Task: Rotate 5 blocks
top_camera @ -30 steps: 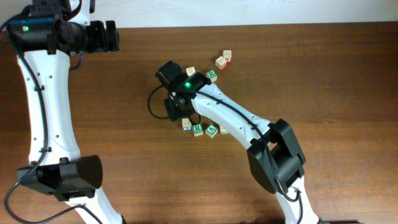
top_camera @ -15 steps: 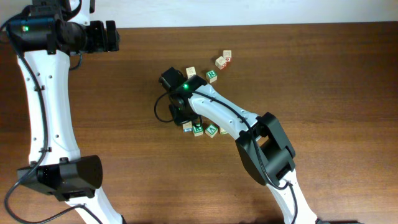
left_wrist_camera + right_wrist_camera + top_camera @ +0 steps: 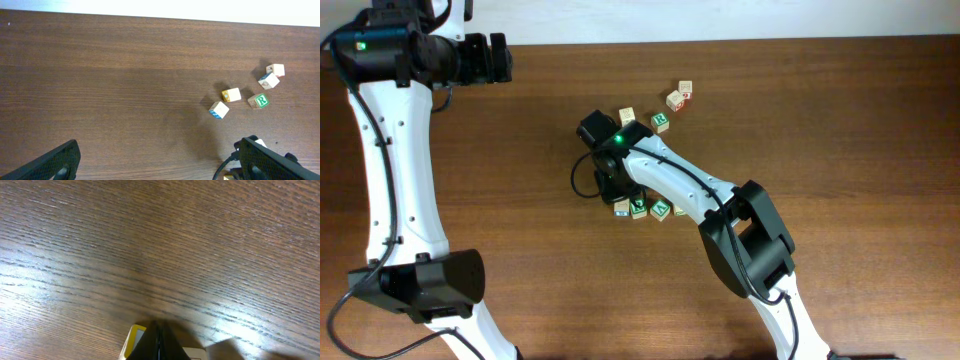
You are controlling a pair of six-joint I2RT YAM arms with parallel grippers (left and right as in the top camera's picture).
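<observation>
Near the middle of the dark wooden tabletop (image 3: 840,120), counted small pale-wood alphabet cubes (image 3: 660,121) in two loose groups: four toward the far edge, among them the cube with red marks (image 3: 676,99), and a few closer in, half hidden under the right arm's wrist (image 3: 605,165). Found the right gripper (image 3: 158,339) clenched on nothing, tips low over the wood, just beside a yellow-edged cube (image 3: 133,339) of the nearer group; could not tell whether touching it. Found the left gripper (image 3: 499,58) released wide, parked by the far left corner, well apart from every block.

Judged the blocks light, stiff and smooth-faced, so likely to skid on the polished wood rather than turn if nudged off-centre. Reckoned them best taken across two opposite flat faces, low down, or pushed at one corner with shut tips. Expected no fragility.

Against a second earlier, noted the right elbow drawn in toward the middle and the wrist slid over the green-lettered cube (image 3: 639,208), now partly covered. Saw the leftmost cube of the nearer group shifted slightly toward the near edge, and the left arm unmoved.
</observation>
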